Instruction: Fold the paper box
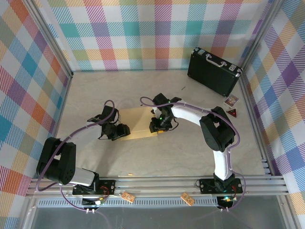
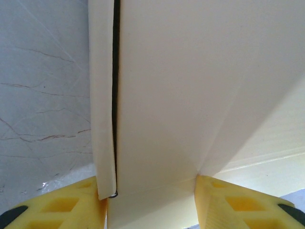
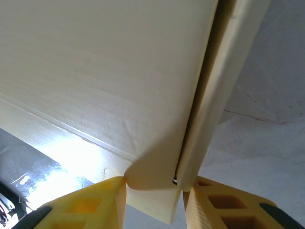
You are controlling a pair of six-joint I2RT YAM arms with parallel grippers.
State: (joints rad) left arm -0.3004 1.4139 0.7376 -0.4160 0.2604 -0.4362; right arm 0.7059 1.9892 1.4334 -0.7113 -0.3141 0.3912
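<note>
The paper box (image 1: 138,125) lies tan side up in the middle of the table, between my two grippers. My left gripper (image 1: 122,131) is at its left end and my right gripper (image 1: 159,125) at its right end. In the left wrist view, pale cardboard panels of the paper box (image 2: 190,95) stand between the yellow fingers (image 2: 71,205); a narrow side flap (image 2: 101,95) rests against the left finger, and the left gripper (image 2: 150,191) is part open at the box. In the right wrist view, the right gripper (image 3: 155,186) is closing at a folded corner of the paper box (image 3: 119,81), its fingers (image 3: 224,205) still apart.
A black briefcase (image 1: 213,71) with a metal handle stands at the back right. Small cards (image 1: 231,100) and a red triangle (image 1: 232,113) lie by the right wall. Plaid walls enclose the marble table (image 1: 95,90); an aluminium rail (image 1: 157,183) runs along the near edge.
</note>
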